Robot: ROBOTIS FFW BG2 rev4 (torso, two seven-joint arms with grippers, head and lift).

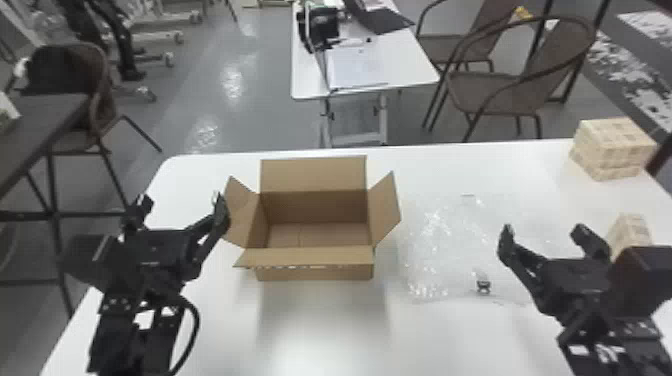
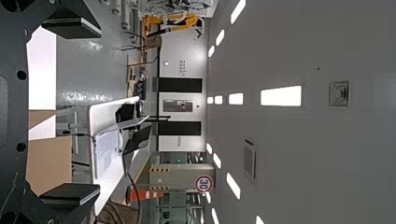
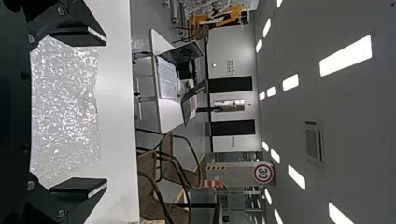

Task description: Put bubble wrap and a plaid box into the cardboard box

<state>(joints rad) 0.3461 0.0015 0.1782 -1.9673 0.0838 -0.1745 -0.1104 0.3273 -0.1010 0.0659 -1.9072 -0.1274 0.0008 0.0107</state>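
Observation:
My left gripper (image 1: 180, 210) stands open at the cardboard box's left side, its right finger close to the left flap. The open cardboard box (image 1: 317, 265) has its flaps spread, and its visible floor is bare. To its right, clear bubble wrap (image 1: 440, 250) lies flat on the table. Open and holding nothing, my right gripper (image 1: 542, 237) is over the wrap's right part. In the left wrist view, the left gripper (image 2: 70, 109) has its fingers wide apart beside the box (image 2: 49, 163). The right wrist view has the right gripper (image 3: 78, 114) open, with bubble wrap (image 3: 65, 107) between its fingers' lines.
A pale plaid box (image 1: 612, 150) sits at the white table's (image 1: 320, 325) back right corner. Another pale block (image 1: 630, 232) is partly behind the right arm. A small metal clip-like item (image 1: 483, 285) rests on the wrap. Beyond are a second table and chairs.

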